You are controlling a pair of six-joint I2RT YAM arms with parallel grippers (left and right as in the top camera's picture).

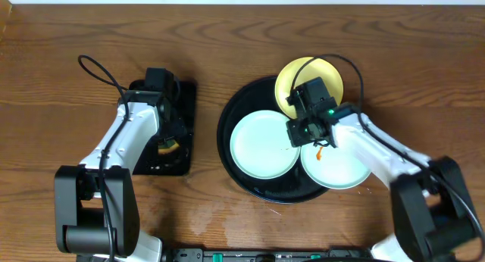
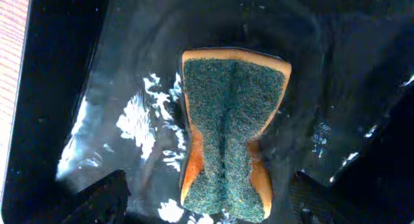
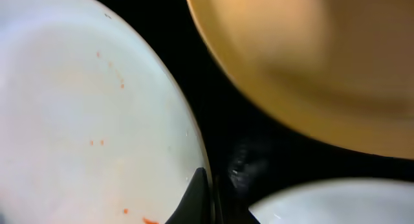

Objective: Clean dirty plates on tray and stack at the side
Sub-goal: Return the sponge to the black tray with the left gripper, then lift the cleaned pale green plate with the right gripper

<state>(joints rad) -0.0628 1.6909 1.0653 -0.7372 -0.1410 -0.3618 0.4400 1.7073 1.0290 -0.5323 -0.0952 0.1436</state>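
Wood bench [image 1: 242, 35]; tray [image 1: 225, 114] holds yellow plate [image 1: 292, 79] at far rim, left mint plate [image 1: 261, 145] with orange specks, right mint plate [image 1: 341, 169]; right end effector [image 3: 207, 201] pressed together over tray between plates; left end effector [image 2: 207, 195] spread wide astride green-topped sponge [image 2: 229, 120] in wet small tray [image 1: 184, 95].

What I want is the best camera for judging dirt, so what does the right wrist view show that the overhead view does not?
Only the right wrist view: fine orange specks scattered on one mint plate, and that the right gripper has its jaws shut. Only the overhead view: the left gripper over the sponge in the rectangular tray, and an orange smear beside the right gripper. Both: the yellow plate, two mint plates, and the round black tray.
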